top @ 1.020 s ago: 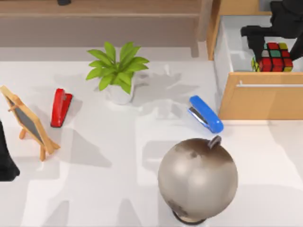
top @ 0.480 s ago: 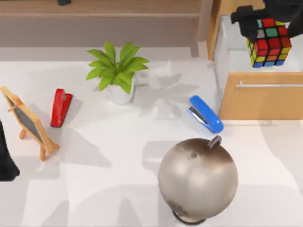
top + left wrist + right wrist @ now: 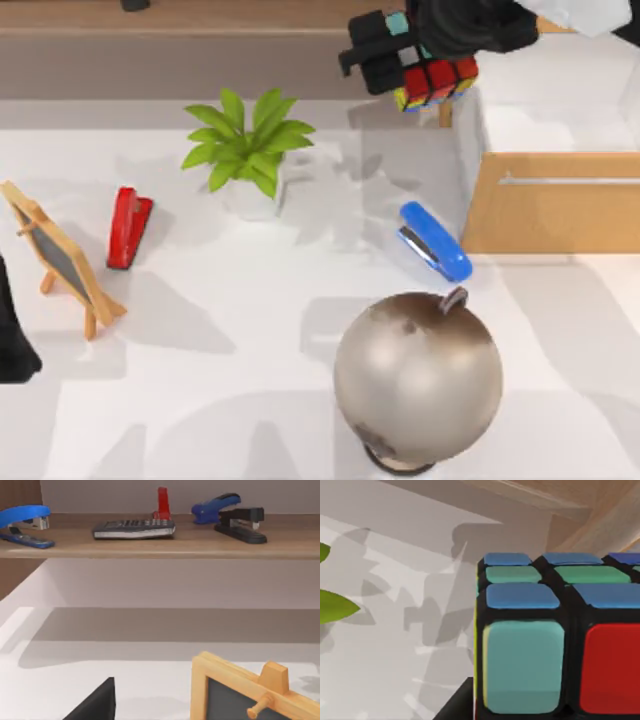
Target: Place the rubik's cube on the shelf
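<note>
Right gripper (image 3: 405, 70) clamps rubik's cube (image 3: 432, 80), held in air near shelf (image 3: 200, 20) right end, beside open drawer cabinet (image 3: 550, 200). Left arm parked at table's left edge; its finger state cannot be told.

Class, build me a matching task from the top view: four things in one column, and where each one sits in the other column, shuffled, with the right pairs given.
Things:
1. rubik's cube
2. red stapler
3. globe
4. small chalkboard easel

Places:
A. table's left edge
B. held in the right gripper by the shelf
C. near edge, right of centre
D. left of the potted plant

Pairs: 1-B, 2-D, 3-C, 4-A
</note>
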